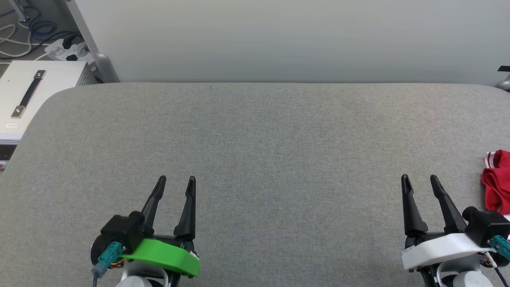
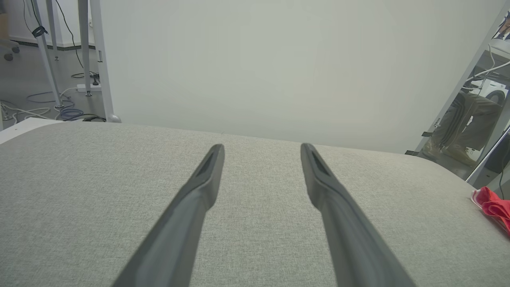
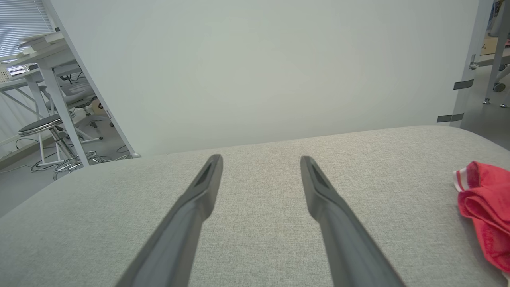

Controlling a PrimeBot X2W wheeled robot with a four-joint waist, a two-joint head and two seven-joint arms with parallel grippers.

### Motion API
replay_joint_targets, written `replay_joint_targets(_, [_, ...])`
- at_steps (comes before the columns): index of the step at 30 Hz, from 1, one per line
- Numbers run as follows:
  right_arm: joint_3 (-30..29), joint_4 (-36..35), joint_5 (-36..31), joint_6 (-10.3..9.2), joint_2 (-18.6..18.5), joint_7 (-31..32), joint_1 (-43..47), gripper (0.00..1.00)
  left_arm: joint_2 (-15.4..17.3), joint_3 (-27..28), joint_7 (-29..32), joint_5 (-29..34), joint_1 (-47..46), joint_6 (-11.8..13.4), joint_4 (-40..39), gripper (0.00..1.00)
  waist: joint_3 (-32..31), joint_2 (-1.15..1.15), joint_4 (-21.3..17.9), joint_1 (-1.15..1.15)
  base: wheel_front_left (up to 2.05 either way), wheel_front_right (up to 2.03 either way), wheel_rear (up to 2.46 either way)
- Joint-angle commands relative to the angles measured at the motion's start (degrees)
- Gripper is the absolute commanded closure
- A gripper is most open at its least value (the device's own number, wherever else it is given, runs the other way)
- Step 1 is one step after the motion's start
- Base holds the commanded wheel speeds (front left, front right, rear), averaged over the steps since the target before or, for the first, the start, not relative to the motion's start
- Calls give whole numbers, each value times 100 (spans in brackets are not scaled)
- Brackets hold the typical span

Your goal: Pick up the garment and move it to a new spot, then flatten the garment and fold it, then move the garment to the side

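While both arms rest at the near edge of the table [image 1: 255, 131], the garment [image 1: 498, 187] lies at the table's right edge. It is just beside the right end effector [image 1: 419, 177] and well apart from the left end effector [image 1: 177, 178]. Both end effectors have their fingers spread, with nothing between them.

What shows of the garment is a loose red bunch with its striped trim [image 1: 489, 159] turned toward the far edge (the rest runs out of the head view, so its full shape cannot be told). Two readings fit: a rumpled shirt at the edge waiting to be lifted toward the middle, or one set to the side with the arms at rest. The pictures do not settle which.

If a lift is due, the right end effector is the natural choice, being much the nearer. My judgement is that it should close on a raised ridge of cloth rather than a flat layer, so the long fingers catch fabric instead of scraping the table's grey covering. The cloth sits so close to the right edge that any pull should draw it inward, toward the broad middle of the table.
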Motion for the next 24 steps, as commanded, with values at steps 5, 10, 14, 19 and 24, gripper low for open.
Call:
replay_joint_targets(5, [24, 40, -29, -5, 15, -65, 1, 0, -52, 52, -33, 36, 79, -15, 37, 0, -9, 0, 12, 0, 0, 0, 0])
replay_joint_targets(10, [47, 64, -17, -5, 21, -82, -10, 0, -57, 70, -33, 50, 72, -15, 42, 0, -10, 0, 21, 0, 0, 0, 0])
replay_joint_targets(14, [45, 97, -31, -5, 15, -90, -26, 0, -58, 76, -33, 55, 73, -15, 51, 0, -19, 0, 19, 0, 0, 0, 0])
replay_joint_targets(19, [63, 127, -47, -5, 17, -97, -43, 0, -59, 87, -33, 48, 93, -15, 74, 0, -56, 0, 7, 0, 0, 0, 0])
replay_joint_targets(24, [97, 148, -45, -5, 19, -102, -53, 0, -64, 62, -33, 49, 101, -15, 82, 0, -67, 0, -8, 0, 0, 0, 0])
